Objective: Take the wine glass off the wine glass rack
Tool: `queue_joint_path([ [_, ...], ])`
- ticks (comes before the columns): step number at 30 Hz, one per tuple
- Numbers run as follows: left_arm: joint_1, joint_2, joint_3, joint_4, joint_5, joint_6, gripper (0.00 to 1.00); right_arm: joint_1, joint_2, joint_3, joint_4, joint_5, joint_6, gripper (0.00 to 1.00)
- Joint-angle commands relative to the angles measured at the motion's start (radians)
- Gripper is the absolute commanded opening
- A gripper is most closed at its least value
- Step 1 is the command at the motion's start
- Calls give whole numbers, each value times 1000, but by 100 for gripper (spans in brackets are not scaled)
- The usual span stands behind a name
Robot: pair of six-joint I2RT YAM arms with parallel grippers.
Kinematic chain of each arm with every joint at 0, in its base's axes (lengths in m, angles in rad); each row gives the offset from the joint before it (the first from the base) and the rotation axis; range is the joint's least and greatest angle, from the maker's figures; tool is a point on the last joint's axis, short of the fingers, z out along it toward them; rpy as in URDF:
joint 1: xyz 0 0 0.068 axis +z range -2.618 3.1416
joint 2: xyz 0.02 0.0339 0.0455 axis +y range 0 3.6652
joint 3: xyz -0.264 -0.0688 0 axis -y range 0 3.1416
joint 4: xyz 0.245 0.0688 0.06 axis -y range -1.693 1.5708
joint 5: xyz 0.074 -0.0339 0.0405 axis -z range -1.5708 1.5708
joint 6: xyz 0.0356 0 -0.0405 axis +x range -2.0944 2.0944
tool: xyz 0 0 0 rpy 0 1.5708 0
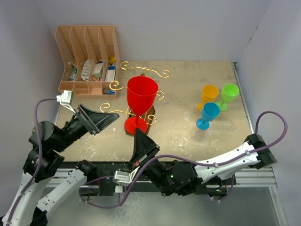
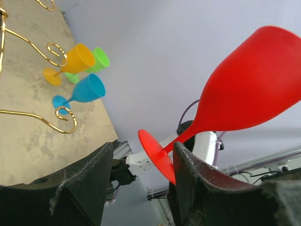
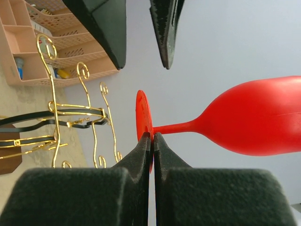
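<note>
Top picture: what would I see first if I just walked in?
The big red wine glass in the middle of the table, by the gold wine glass rack, with the right gripper pinching the rim of its foot. Next, three small glasses huddle on the right side: an orange glass, a green glass and a blue glass.

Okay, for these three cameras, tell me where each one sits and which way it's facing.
Top external: above and behind the arms, looking down on the table; both arms show along the bottom.
Left wrist: on the left arm, looking across the table past the red wine glass to the blue glass; the open left gripper shows.
Right wrist: on the right arm, facing the wine glass rack; the right gripper shows, shut on the glass's foot.
Shared: both wrist views show the red glass.
</note>
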Motion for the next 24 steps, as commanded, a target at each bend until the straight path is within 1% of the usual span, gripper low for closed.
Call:
queue_joint_path([
  [1,-1,-21,-33,108,35,-160,57,9,9,-29,265,-14,-133,0],
  [5,-1,-23,-42,118,50,-204,57,9,41,-61,406,-46,-225,0],
  [10,-1,-7,-43,107,77,-228,57,10,79,-73,524,-69,-299,0],
  [18,-1,19,-59,134,129,-270,57,8,92,-73,560,-77,-309,0],
  [24,-1,4,-135,243,180,-354,56,8,116,-72,546,-125,-286,0],
])
